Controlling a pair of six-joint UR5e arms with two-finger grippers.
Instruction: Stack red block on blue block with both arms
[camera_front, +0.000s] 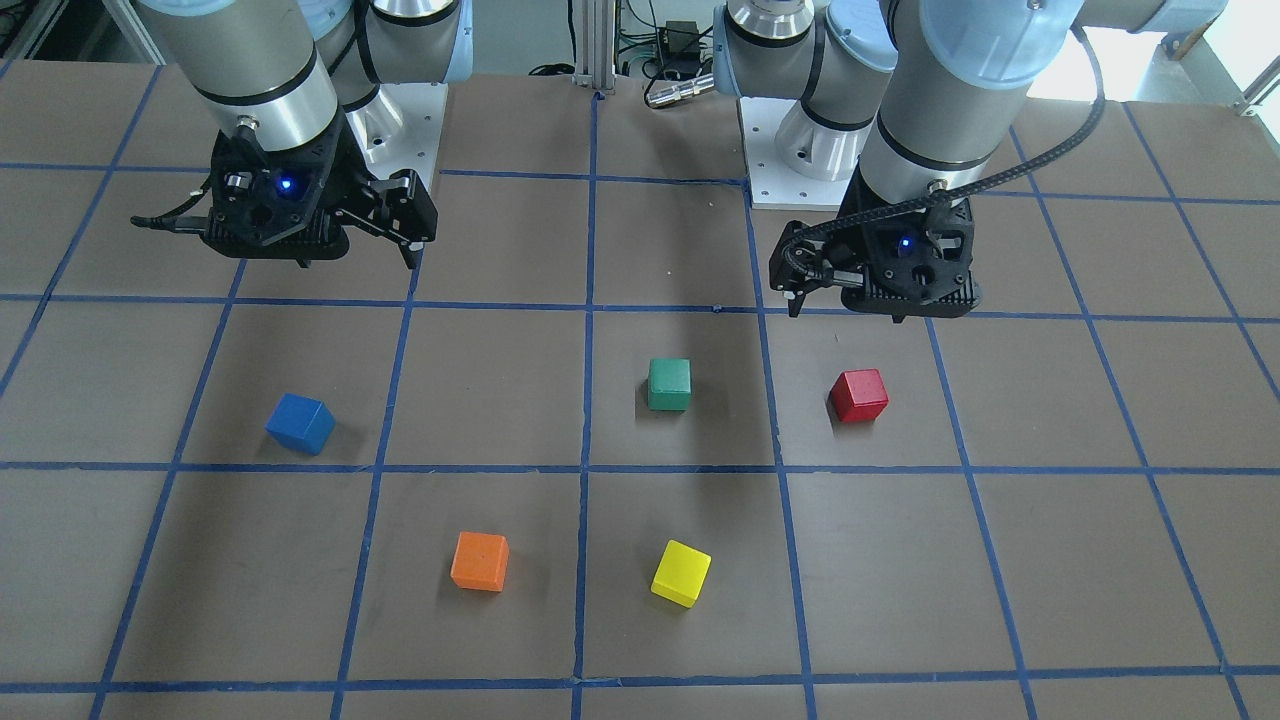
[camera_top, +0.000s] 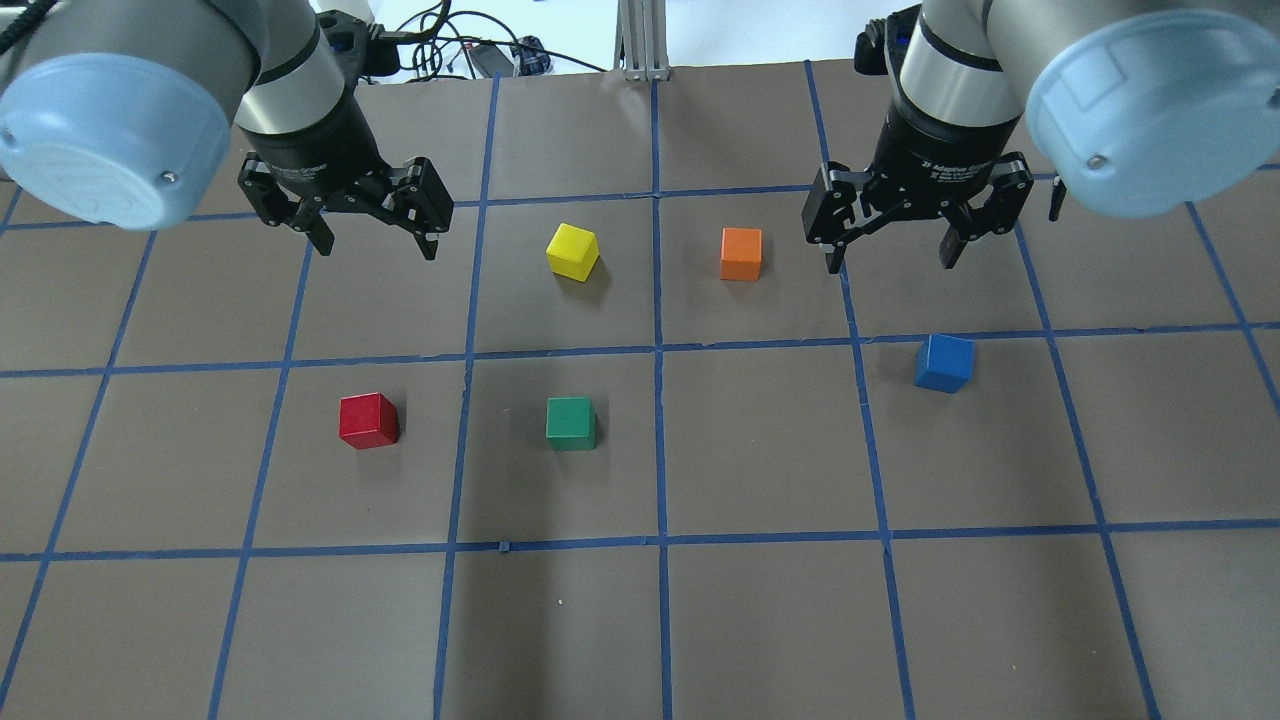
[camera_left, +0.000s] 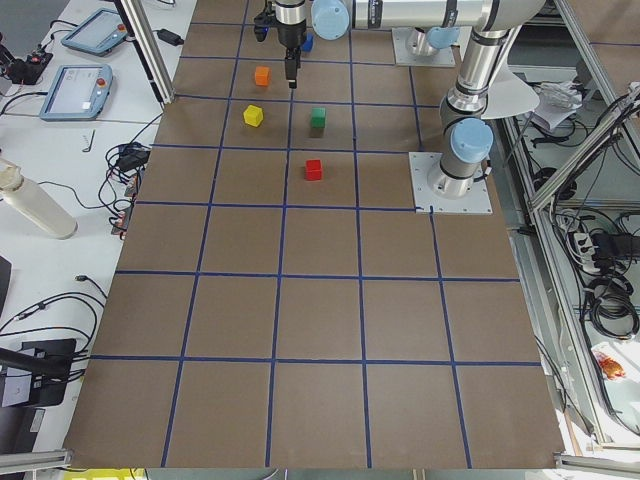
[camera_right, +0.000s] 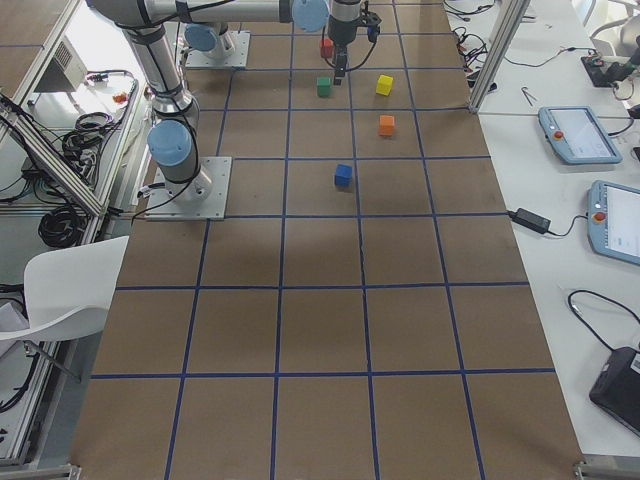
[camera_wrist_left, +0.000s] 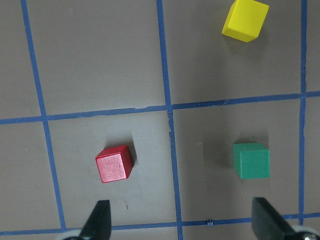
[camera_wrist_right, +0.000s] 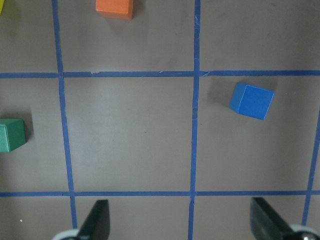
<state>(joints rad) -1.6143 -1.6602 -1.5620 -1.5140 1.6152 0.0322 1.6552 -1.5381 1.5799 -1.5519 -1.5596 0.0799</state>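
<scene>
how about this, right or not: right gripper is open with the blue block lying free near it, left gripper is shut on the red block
Not right. The left gripper is open and empty; the red block lies free on the table, as the overhead view shows. The rest holds: the right gripper is open and the blue block lies free near it.

Only one print could be read. In the overhead view, on the black body of the right gripper (camera_top: 892, 262), white letters said "Adaptive Gripper". A short mark before them was not clear. A smaller white line under this print was too small to read. The screens of the pendants (camera_right: 574, 135) were also too small to read.
</scene>
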